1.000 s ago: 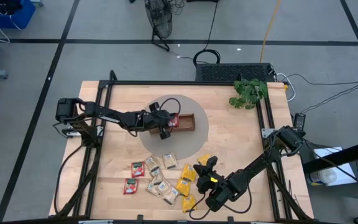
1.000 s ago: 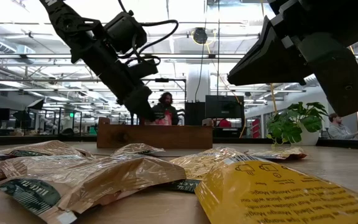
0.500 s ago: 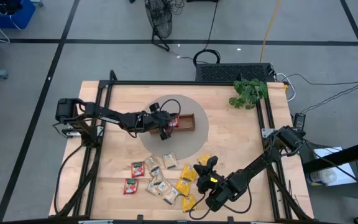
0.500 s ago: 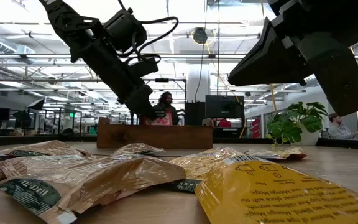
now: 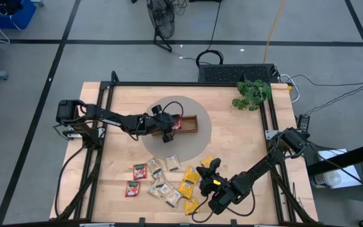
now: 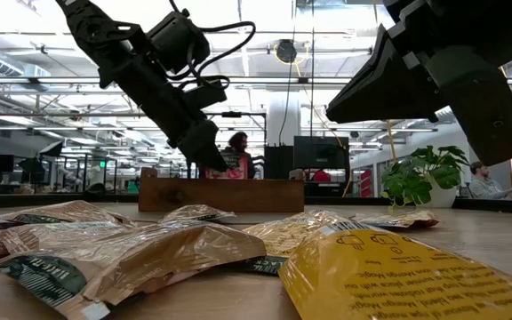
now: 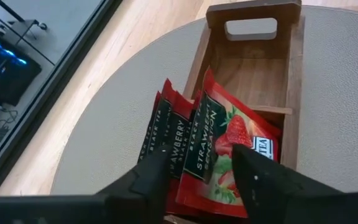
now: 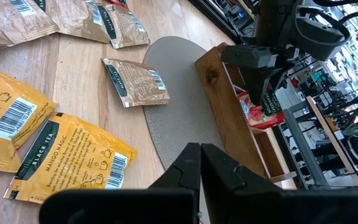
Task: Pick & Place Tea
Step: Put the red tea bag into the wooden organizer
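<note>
Three red tea sachets (image 7: 219,146) stand on edge in a compartment of the wooden tray (image 5: 188,124), beside its empty end compartment (image 7: 250,81). My left gripper (image 7: 201,177) is open just above them, a finger on either side; it also shows in the high view (image 5: 167,130). Red (image 5: 139,171), beige (image 5: 159,184) and yellow (image 5: 188,183) sachets lie flat on the table's near part. My right gripper (image 5: 202,171) is shut and empty, above the yellow sachets (image 8: 67,158).
The tray stands on a round grey mat (image 5: 191,144) at the table's middle. A potted plant (image 5: 252,93) stands at the far right corner. A black frame (image 5: 106,94) runs along the table's edges. People show in the room beyond (image 6: 238,151).
My left gripper has stayed almost still over the tray. The red sachets stay in their compartment.
</note>
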Robot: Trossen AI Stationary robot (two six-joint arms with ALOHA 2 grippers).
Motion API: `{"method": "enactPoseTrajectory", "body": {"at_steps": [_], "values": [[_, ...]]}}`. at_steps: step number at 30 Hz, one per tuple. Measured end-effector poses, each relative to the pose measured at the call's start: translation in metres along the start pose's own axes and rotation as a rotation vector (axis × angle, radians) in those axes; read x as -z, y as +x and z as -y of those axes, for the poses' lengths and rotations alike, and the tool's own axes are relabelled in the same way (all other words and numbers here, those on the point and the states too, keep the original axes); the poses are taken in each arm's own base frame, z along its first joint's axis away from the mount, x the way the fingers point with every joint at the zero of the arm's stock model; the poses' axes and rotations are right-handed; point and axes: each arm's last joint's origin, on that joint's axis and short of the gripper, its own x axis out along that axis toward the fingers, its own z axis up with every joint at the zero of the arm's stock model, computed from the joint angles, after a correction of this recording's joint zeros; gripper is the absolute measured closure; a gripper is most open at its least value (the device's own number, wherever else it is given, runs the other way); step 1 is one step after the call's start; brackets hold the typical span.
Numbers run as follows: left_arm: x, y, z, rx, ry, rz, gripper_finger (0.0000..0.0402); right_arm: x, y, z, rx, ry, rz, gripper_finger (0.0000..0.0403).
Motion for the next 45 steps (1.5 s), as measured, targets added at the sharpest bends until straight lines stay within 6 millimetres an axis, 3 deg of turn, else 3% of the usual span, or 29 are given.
{"method": "enactPoseTrajectory", "body": {"at_steps": [8,18,23,27,30,35,41,45], "values": [[-0.008,-0.013,-0.004,-0.083,0.036,0.027,0.0181,0.003,-0.002,0.0,0.0,-0.035,-0.013,0.0403],[-0.032,-0.059,-0.015,-0.096,-0.032,0.179,0.0188,0.01,-0.004,0.005,0.046,-0.049,-0.043,0.0403],[-0.042,-0.066,-0.009,0.043,-0.112,0.223,0.02,0.014,-0.013,0.029,0.113,-0.008,-0.071,0.0403],[-0.065,-0.07,0.002,0.1,-0.053,0.213,0.0222,0.019,-0.026,0.062,0.174,0.065,-0.09,0.0403],[-0.074,-0.066,0.011,0.093,0.093,0.101,0.0262,0.031,-0.035,0.085,0.216,0.115,-0.078,0.0403],[-0.075,-0.04,0.016,0.068,0.237,-0.156,0.0381,0.059,-0.042,0.113,0.218,0.201,-0.059,0.0403],[-0.069,-0.006,0.008,0.077,0.295,-0.308,0.0398,0.087,-0.038,0.127,0.198,0.281,-0.015,0.0403],[-0.061,0.01,-0.003,0.131,0.265,-0.368,0.0398,0.094,-0.037,0.132,0.158,0.302,0.023,0.0403]]}}
